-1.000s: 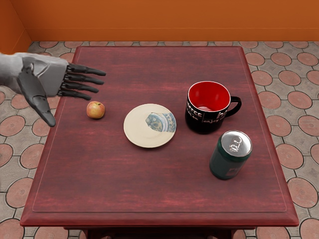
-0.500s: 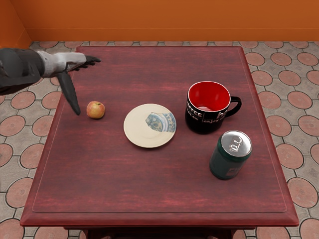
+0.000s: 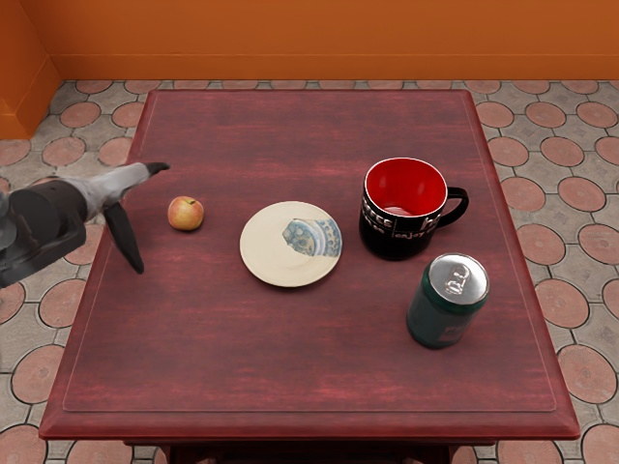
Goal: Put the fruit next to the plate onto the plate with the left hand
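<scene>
while the apple (image 3: 186, 213) sits beside the plate (image 3: 259, 244), left hand (image 3: 120, 188) spread, empty, near the fruit

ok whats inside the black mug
The black mug shows only its red inner wall and floor; nothing lies in the part that shows. Its near rim hides the front strip of the floor, so that part cannot be checked.

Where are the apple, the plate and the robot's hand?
apple (image 3: 186, 214): head view, middle of its red-yellow skin.
plate (image 3: 264, 253): head view, bare cream part left of the blue pattern.
left hand (image 3: 118, 189): head view, grey palm, left of the apple.
</scene>
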{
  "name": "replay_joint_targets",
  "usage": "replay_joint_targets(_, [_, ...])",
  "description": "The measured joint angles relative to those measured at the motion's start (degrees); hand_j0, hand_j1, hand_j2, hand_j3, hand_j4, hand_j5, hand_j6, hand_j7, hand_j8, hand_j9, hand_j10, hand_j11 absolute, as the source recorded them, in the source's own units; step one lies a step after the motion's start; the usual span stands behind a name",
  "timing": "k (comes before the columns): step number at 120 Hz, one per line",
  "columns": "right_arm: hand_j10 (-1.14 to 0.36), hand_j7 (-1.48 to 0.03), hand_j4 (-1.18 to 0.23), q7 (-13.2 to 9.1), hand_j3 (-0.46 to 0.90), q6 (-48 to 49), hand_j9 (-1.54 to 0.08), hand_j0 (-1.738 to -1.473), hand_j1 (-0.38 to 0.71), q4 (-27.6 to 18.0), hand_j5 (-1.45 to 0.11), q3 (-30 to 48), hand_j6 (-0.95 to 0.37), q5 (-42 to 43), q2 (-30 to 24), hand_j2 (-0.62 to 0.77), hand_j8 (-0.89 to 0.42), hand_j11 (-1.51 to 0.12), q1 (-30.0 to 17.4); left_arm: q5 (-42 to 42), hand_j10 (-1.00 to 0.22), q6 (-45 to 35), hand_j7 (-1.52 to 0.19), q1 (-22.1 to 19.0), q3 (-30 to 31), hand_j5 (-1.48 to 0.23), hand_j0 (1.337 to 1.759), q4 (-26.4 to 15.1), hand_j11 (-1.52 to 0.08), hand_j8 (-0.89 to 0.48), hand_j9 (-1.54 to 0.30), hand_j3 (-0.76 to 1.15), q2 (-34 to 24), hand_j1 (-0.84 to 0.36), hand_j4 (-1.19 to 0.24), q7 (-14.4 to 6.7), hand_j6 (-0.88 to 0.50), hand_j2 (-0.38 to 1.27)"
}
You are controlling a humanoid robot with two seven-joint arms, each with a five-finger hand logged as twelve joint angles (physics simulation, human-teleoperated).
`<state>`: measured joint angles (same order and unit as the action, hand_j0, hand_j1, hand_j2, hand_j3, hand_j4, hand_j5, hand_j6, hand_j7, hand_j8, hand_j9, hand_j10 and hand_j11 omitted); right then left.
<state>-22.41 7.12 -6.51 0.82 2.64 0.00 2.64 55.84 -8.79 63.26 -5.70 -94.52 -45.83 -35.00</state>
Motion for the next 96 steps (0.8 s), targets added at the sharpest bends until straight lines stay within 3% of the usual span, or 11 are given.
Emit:
replay_joint_targets(35, [0.0, 0.0, 0.0, 0.0, 0.0, 0.0, 0.0, -1.658, -0.35, 0.0, 0.0, 0.0, 0.0, 0.0, 0.0, 0.0, 0.0, 0.0, 0.0, 0.2, -0.03, -2.1, -0.04, 0.7, 0.0, -0.04, 1.658, 0.2, -0.04, -0.03, -0.04, 0.0, 5.2, 0.32, -0.03, 0.0, -0.03, 0.01])
replay_joint_targets(96, [0.0, 0.0, 0.0, 0.0, 0.0, 0.0, 0.0, -1.658, -0.35, 0.0, 0.0, 0.0, 0.0, 0.0, 0.0, 0.0, 0.0, 0.0, 0.0, 1.0, -0.11, -2.2, -0.15, 1.6, 0.4, -0.15, 1.658, 13.8, -0.15, -0.12, -0.15, 0.0, 13.2, 0.22, -0.12, 0.0, -0.12, 0.02])
